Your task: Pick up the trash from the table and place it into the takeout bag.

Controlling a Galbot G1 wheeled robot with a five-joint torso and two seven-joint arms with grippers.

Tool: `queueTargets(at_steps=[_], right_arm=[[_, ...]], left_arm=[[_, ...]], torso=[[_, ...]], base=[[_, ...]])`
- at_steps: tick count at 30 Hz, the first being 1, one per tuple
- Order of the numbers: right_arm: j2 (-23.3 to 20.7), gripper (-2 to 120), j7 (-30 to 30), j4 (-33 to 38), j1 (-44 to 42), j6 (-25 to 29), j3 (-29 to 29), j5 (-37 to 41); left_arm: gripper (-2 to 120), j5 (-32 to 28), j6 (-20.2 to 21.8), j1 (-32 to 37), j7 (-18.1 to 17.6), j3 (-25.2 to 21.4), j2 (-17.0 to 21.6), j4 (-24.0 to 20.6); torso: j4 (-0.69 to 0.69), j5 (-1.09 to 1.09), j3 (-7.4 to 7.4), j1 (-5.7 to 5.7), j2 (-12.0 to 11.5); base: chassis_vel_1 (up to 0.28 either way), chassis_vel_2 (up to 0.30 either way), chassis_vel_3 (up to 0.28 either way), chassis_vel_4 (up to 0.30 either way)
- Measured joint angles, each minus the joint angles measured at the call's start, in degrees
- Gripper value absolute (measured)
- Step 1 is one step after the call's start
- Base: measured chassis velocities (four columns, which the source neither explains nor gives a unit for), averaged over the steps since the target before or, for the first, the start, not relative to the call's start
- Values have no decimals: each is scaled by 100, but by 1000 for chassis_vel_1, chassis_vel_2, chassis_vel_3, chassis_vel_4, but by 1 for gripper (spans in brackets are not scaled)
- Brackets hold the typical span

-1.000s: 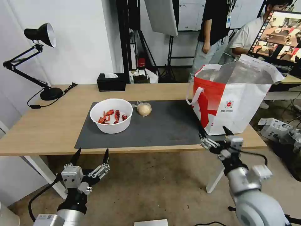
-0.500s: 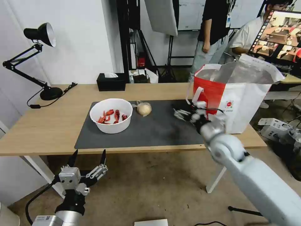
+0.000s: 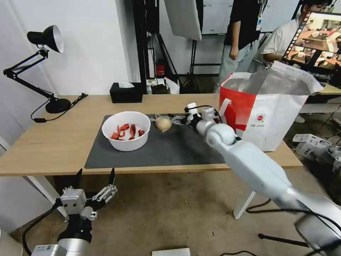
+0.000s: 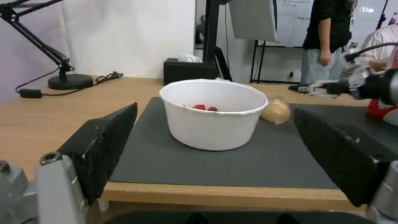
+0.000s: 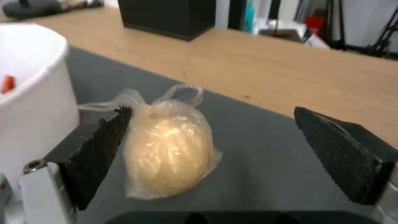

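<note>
right gripper (image 5: 211, 155) reaches out over the dark grey rectangular mat (image 3: 177, 145), its two black ribbed fingers (image 5: 344, 149) spread wide and holding nothing. right between those fingers, a little ahead of the tips, lies the plastic-wrapped beige lump (image 5: 168, 152), resting on the mat with its loose knotted film trailing off toward the bowl; one finger stands close beside the wrap, the other well off to the far side, and whether any finger touches the film cannot be told. just beside the lump, on the side away from the bag, stands the white round bowl of red crayfish shells (image 3: 125, 131), upright on the mat. behind the gripper's wrist, at the mat's far end, sits the large boxy white takeout bag with a red panel and silver foil lining (image 3: 264, 110), its mouth open upward. beyond the lump, past the mat's edge, runs the bare long light-wood table (image 3: 53, 142), and farther still a black tissue box (image 3: 126, 92) sits at its back edge. left gripper (image 3: 95, 177) hangs higher than the tabletop, in front of the table's near edge, fingers apart and empty, facing the bowl.
</note>
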Motion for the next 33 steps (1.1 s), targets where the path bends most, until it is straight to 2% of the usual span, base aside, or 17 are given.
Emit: queueTargets(at_steps=[2,9,18,20,21,23,24,26,27,30,31,33], right_arm=[[274,100,-294,-521,174,0,-18,-81],[699,100,-919,-1227,372,0,-40,-238],[1075,96,-1081,-1808,468,21,-48,-507],[1182,88,-1088,-1960,474,39,-32,-565],[1182,88,-1088,-1960,474,39,-32,-565],[1276,76,-1079,-2084,478,44,11,-588],[1276,76,-1079,-2084,478,44,11,-588],[1300,65,-1065,-2144,479,56,25,-606],[1300,65,-1065,-2144,479,56,25,-606],[1303,50,-1040,-2148,470,71,25,-641],[1303,50,-1040,-2148,470,71,25,-641],[1304,41,-1011,-2136,453,83,25,-657]], left_arm=[[100,-9,-1,-1,0,-12,0,0],[100,-63,-5,-12,0,-66,27,0],[100,-145,-6,-61,-4,-90,49,1],[100,-152,-6,-76,-6,-86,51,1],[100,-152,-6,-76,-6,-86,51,1],[100,-157,-6,-91,-10,-84,51,2],[100,-157,-6,-91,-10,-84,51,2],[100,-161,-6,-104,-14,-81,43,3],[100,-161,-6,-104,-14,-81,43,3],[100,-163,-5,-122,-16,-63,26,3],[100,-163,-5,-122,-16,-63,26,3],[100,-164,-5,-132,-17,-55,23,4]], torso=[[1,1,0,0,0],[0,0,-1,-1,0],[1,1,-1,-1,1],[0,1,-1,-1,1],[0,1,-1,-1,1],[2,1,-1,-1,1],[2,1,-1,-1,1],[1,1,-1,-1,1],[1,1,-1,-1,1],[0,1,-1,-1,1],[0,1,-1,-1,1],[1,1,-1,-1,1]], base=[[0,0,0,0],[0,0,0,0],[0,0,0,0],[0,0,0,0],[0,0,0,0],[0,0,0,0],[0,0,0,0],[0,0,0,0],[0,0,0,0],[0,0,0,0],[0,0,0,0],[0,0,0,0]])
